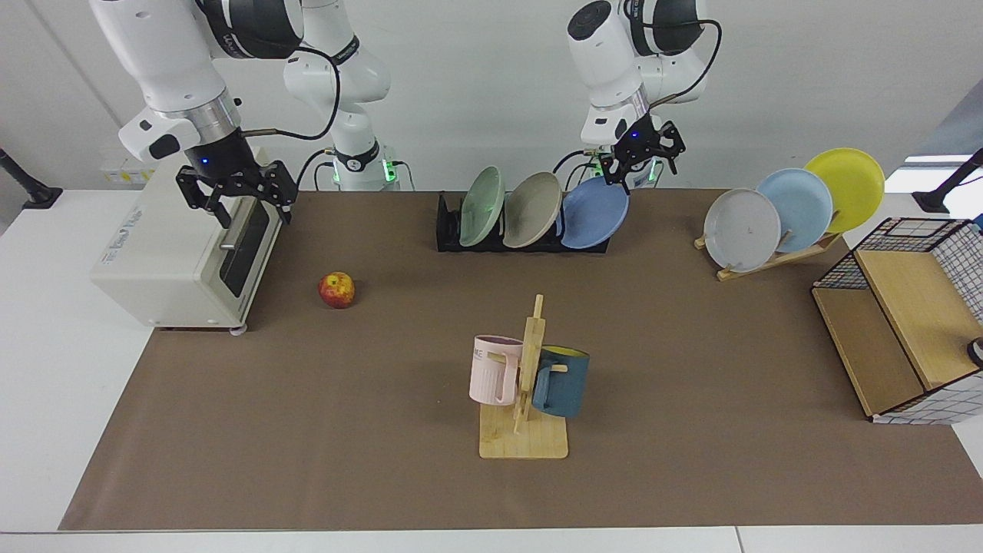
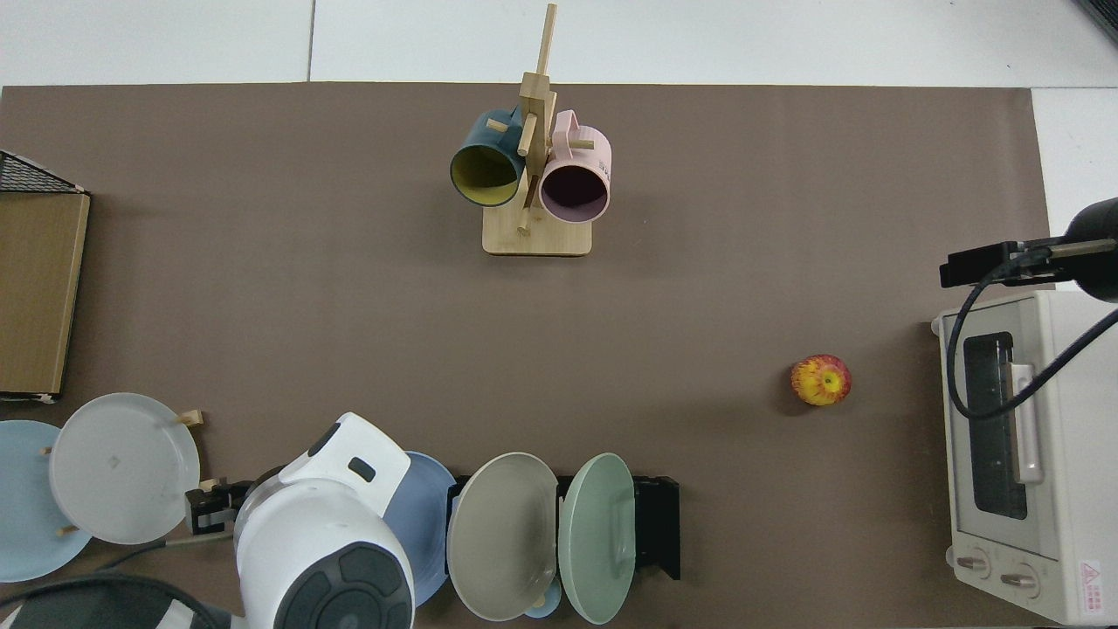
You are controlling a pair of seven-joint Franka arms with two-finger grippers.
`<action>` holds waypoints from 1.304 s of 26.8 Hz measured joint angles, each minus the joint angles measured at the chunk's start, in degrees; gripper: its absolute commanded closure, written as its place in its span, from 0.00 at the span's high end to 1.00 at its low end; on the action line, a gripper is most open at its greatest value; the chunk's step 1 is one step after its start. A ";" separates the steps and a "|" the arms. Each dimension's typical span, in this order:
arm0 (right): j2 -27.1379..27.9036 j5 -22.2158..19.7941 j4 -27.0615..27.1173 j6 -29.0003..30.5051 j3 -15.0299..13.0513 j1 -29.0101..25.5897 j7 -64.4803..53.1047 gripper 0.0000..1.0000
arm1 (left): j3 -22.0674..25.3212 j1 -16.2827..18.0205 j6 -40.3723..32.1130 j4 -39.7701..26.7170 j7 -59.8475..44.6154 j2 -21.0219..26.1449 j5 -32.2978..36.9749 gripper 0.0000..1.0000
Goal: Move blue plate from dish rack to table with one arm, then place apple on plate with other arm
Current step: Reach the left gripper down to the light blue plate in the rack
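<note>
Six plates, two mugs, one apple.

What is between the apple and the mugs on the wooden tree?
Nothing: only bare brown mat lies between the apple and the mug tree, clearest in the top view.

It was a robotics lab dressed up as a kitchen: two white jointed robot arms stood bolted behind a large white table against a bare white wall, cables trailing, while a cream countertop toaster oven and a wooden mug tree served as props.
</note>
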 measured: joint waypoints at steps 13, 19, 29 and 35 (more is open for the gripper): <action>0.00 0.00 0.00 0.00 0.00 0.00 0.00 1.00 | -0.34 -2.20 7.09 -10.69 -2.16 -4.29 -0.10 1.00; 0.00 0.00 0.00 0.00 0.00 0.00 0.00 1.00 | -1.70 -2.28 12.53 -15.09 -3.76 -4.05 -0.77 0.99; 0.00 0.00 0.00 0.00 0.00 0.00 0.00 1.00 | -1.85 -2.28 14.40 -16.41 -1.42 -2.69 -3.52 0.99; 0.00 0.00 0.00 0.00 0.00 0.00 0.00 1.00 | -1.84 -2.27 15.76 -16.82 -0.39 -0.36 -3.79 0.89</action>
